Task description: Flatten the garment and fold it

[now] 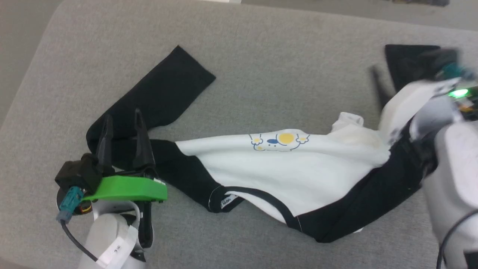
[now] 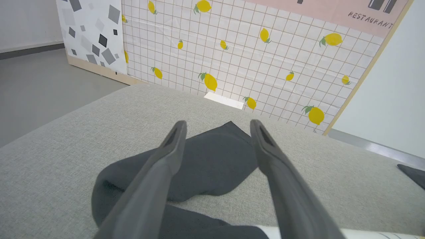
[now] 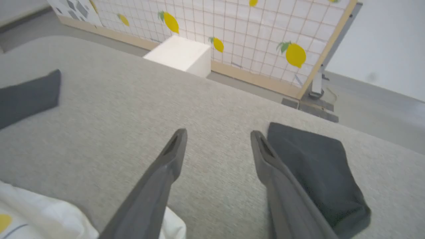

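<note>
Left pincer (image 2: pixel 217 123) and right pincer (image 3: pixel 219 132), jaws apart

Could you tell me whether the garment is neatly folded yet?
Not folded: the garment lies rumpled and sprawled on the grey cushion.

garment (image 1: pixel 298 172): 1; left claw (image 1: pixel 123 114) + right claw (image 3: pixel 218 132): 2; white block (image 3: pixel 181 54): 1; lemon panel (image 2: pixel 249 59): 1

Bright, even light, hardly any shadow on the grey surface (image 1: pixel 261 67). In the head view the right arm (image 1: pixel 448 160) smears with motion blur, its green lamp (image 1: pixel 460 92) glaring. Past the right claw (image 3: pixel 217 132), the wrist view looks soft.
</note>
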`<state>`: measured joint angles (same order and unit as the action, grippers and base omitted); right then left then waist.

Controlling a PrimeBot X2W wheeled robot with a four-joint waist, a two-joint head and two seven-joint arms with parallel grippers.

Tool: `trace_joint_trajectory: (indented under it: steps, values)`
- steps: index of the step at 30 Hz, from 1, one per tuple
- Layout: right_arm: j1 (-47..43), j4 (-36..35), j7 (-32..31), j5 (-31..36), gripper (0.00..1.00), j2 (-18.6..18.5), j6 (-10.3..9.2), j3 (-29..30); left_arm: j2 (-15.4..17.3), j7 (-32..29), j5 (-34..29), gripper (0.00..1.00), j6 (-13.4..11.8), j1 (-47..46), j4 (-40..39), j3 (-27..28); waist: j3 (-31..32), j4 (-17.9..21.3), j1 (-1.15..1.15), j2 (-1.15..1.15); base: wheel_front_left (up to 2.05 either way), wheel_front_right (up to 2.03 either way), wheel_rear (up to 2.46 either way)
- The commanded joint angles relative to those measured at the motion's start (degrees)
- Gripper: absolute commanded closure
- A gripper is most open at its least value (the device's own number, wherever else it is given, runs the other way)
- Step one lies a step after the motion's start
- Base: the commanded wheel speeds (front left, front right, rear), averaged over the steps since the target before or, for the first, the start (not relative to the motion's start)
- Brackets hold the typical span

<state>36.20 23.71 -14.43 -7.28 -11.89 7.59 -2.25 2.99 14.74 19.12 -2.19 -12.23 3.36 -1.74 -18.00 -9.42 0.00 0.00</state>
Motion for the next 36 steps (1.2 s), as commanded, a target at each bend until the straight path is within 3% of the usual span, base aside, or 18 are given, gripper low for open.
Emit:
trace_joint_trajectory:
  steps: [1, 6, 10, 18, 22, 25, 26, 27, 28, 36]
  values:
    - [-2.42, -3.48, 0.75, -3.27, 0.0, -1.28, -0.1, -2.89, -0.11, 0.26, -0.5, 0.0, 0.41, 0.73, 0.16, 0.2, 2.45, 1.91, 0.0, 0.0, 0.0, 0.0, 0.0]
    - [-10.9, -17.85, -1.97, -12.67, 0.0, -6.97, -0.1, -12.77, -0.11, 0.26, -0.75, 0.0, 0.9, 1.39, 0.29, 0.58, 3.96, 2.9, 0.0, 0.0, 0.0, 0.0, 0.0]
    - [-15.65, -22.25, -7.37, -13.5, 0.0, -10.13, -0.1, -15.3, -0.11, 0.26, -0.87, 0.0, 1.16, 1.51, 0.41, 0.49, 4.23, 3.14, 0.0, 0.0, 0.0, 0.0, 0.0]
    - [-15.51, -17.14, -14.07, -10.36, 0.0, -8.77, -0.1, -16.93, -0.11, 0.26, -0.29, 0.0, 1.46, 0.86, 0.39, -0.35, 2.48, 1.76, 0.0, 0.0, 0.0, 0.0, 0.0]
    - [-12.25, -11.48, -16.63, -8.32, 0.0, -7.17, -0.1, -17.03, -0.11, 0.26, 0.13, 0.0, 1.33, 0.55, 0.42, -0.99, 1.48, 0.56, 0.0, 0.0, 0.0, 0.0, 0.0]
    - [-10.56, -6.02, -22.21, -7.09, 0.0, -6.66, -0.1, -17.36, -0.11, 0.26, 0.54, 0.0, 1.26, 0.36, 0.62, -1.42, 1.1, -0.43, 0.0, 0.0, 0.0, 0.0, 0.0]
    - [-10.13, -4.7, -23.96, -6.92, 0.45, -6.69, -0.1, -17.63, -0.11, 0.26, 0.67, 0.0, 1.27, 0.29, 0.73, -1.57, 1.03, -0.74, 0.0, 0.0, 0.0, 0.0, 0.0]
    - [-9.43, -3.62, -25.15, -6.71, 0.79, -6.81, -0.1, -18.04, -0.11, 0.26, 0.82, 0.0, 1.27, 0.17, 0.88, -1.71, 0.93, -1.08, 0.0, 0.0, 0.0, 0.0, 0.0]
    - [-8.77, -2.99, -25.38, -6.56, 1.0, -6.86, -0.1, -18.14, -0.11, 0.26, 0.93, 0.0, 1.25, 0.11, 0.92, -1.8, 0.82, -1.27, 0.0, 0.0, 0.0, 0.0, 0.0]
    - [1.25, 2.21, -15.2, 0.82, 1.0, -4.52, -0.1, -8.47, -0.12, 0.26, 1.31, 0.0, 1.01, -0.34, 0.92, -2.35, -0.48, -2.02, 0.0, 0.0, 0.0, 0.0, 0.0]
